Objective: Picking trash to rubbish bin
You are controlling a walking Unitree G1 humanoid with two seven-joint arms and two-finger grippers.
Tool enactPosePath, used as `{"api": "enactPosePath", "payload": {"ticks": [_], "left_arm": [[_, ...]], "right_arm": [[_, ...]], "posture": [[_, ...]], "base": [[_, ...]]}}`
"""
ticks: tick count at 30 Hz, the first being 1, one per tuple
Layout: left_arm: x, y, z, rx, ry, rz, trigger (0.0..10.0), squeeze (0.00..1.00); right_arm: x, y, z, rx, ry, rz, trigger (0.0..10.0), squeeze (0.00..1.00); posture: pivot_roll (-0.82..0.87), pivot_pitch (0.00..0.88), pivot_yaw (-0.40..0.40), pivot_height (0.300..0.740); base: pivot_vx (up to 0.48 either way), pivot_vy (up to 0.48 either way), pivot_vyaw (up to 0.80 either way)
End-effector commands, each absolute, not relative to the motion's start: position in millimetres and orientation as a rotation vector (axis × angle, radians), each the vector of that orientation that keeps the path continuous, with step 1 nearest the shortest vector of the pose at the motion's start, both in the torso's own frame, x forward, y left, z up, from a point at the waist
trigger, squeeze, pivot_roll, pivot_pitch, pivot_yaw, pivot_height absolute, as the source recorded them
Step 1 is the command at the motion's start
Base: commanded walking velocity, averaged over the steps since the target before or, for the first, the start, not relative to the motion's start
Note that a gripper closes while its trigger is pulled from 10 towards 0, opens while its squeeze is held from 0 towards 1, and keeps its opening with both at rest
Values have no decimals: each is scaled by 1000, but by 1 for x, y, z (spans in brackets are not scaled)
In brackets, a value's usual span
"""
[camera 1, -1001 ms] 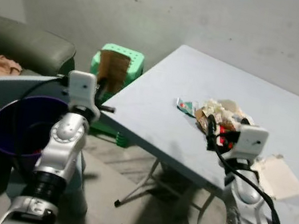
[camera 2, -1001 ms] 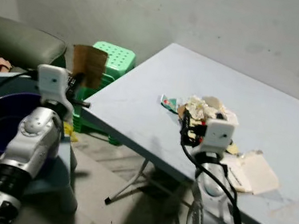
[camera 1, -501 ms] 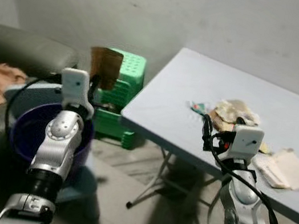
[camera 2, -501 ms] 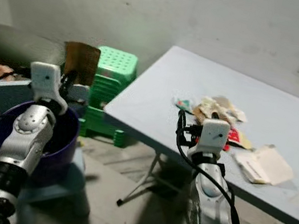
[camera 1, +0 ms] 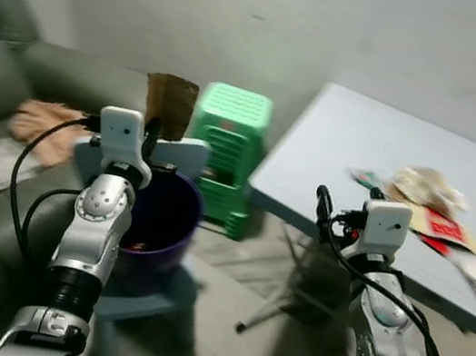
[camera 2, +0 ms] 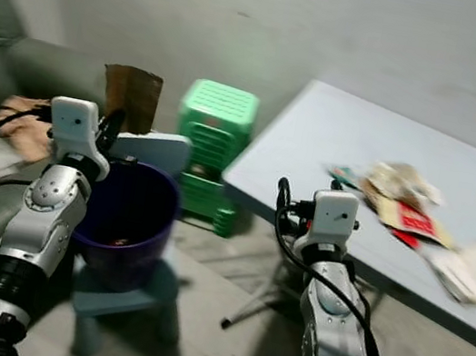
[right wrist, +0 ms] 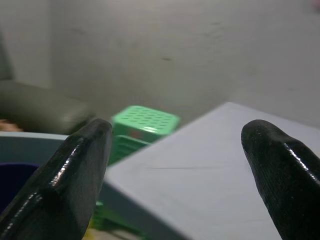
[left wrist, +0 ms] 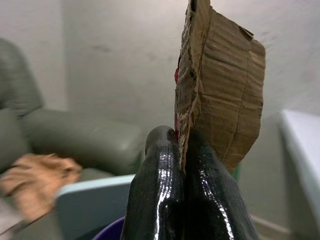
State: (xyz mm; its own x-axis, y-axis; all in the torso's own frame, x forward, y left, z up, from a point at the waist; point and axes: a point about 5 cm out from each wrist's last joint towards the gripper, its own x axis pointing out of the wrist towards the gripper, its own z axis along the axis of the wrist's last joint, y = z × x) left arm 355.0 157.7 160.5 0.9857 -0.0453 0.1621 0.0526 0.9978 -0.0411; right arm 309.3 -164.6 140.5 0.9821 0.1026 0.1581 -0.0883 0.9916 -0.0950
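Currently the left gripper (left wrist: 181, 150) has its two black fingers pressed together on the lower edge of a torn piece of brown cardboard (left wrist: 220, 85), which stands upright above the fingertips. Directly below and just ahead of this gripper sits the purple rubbish bin (camera 1: 159, 233), open at the top, with a few small bits lying on its bottom. The bin rests on a pale blue stool (camera 1: 142, 304). A pale blue board (camera 2: 155, 150) stands against the bin's far rim. Beyond the gripper and slightly to its right is a stack of green plastic stools (camera 1: 228, 144). To its left is a grey-green sofa (camera 1: 0, 90) with a peach-coloured cloth (camera 1: 45, 121) lying on the seat.

The right gripper (right wrist: 180, 165) is held with its fingers spread wide apart and holds nothing. It points toward the near corner of the light blue folding table (camera 1: 355, 143). To the right of this gripper, on the tabletop, lies a pile of trash (camera 1: 433, 199): crumpled paper, a red wrapper and flat pale sheets, blurred at the far right edge.
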Motion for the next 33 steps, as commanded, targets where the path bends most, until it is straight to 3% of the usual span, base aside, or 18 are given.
{"api": "enactPosePath", "payload": {"ticks": [1, 11, 24, 33], "left_arm": [[356, 145, 162, -37, -157, -89, 10000, 0], [357, 143, 160, -45, -129, -96, 10000, 0], [358, 144, 155, -63, -78, -91, 10000, 0], [358, 144, 155, -83, -73, -90, 10000, 0]], "right_arm": [[309, -172, 142, -106, -159, 76, 10000, 0], [309, -173, 142, -108, -155, 80, 10000, 0], [309, -170, 142, -80, -156, 97, 10000, 0], [307, -169, 142, -83, -158, 110, 10000, 0]], "posture": [[-65, 0, -63, 740], [-63, 0, -65, 740], [-63, 0, -66, 740], [-65, 0, -66, 740]], "base": [[0, 0, 800], [0, 0, 800], [0, 0, 0], [277, 0, 0]]}}
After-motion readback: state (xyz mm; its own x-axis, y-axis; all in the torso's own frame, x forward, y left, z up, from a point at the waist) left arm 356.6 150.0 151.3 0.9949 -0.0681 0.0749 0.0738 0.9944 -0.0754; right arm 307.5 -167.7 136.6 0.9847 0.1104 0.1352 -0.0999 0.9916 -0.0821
